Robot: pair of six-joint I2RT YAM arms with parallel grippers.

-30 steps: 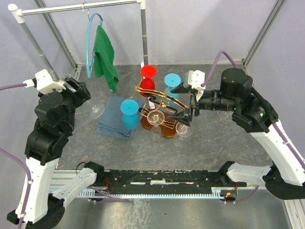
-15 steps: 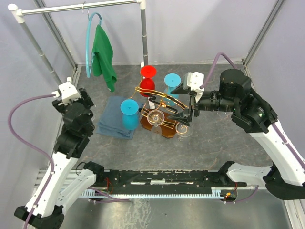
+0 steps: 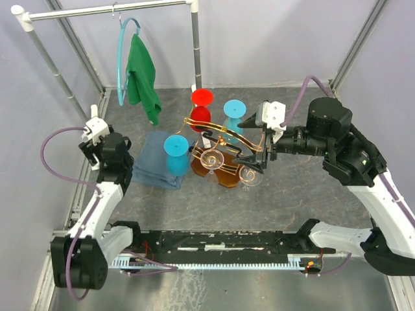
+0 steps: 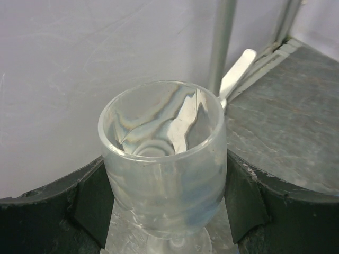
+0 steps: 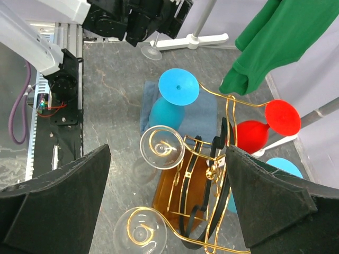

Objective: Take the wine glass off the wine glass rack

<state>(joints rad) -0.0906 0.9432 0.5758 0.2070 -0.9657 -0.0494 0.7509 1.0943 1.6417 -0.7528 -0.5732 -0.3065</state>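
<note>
A clear wine glass (image 4: pixel 164 169) fills the gap between my left gripper's (image 4: pixel 164 198) black fingers (image 4: pixel 85 203), which are shut on its bowl near the left wall. The right wrist view shows that glass's foot (image 5: pixel 151 51) below the left gripper (image 5: pixel 153 24). The wine glass rack (image 3: pixel 224 176), gold wire on a brown base, stands mid-table. Two clear glasses (image 3: pixel 211 159) (image 3: pixel 249 175) hang from its scroll ends. My right gripper (image 3: pixel 251 139) hovers open over the rack (image 5: pixel 175 198), above those glasses (image 5: pixel 162 147) (image 5: pixel 140 233), touching nothing.
A red glass (image 3: pixel 201 116) and two cyan glasses (image 3: pixel 176 148) (image 3: pixel 234 110) also hang on the rack. A folded blue cloth (image 3: pixel 150 165) lies left of it. A green shirt (image 3: pixel 142 71) hangs from the tall clothes rail (image 3: pixel 110 11) at the back left.
My left arm has folded down and back toward the left wall, carrying the clear glass away from the rack. My right gripper has shifted slightly right and stays open.
</note>
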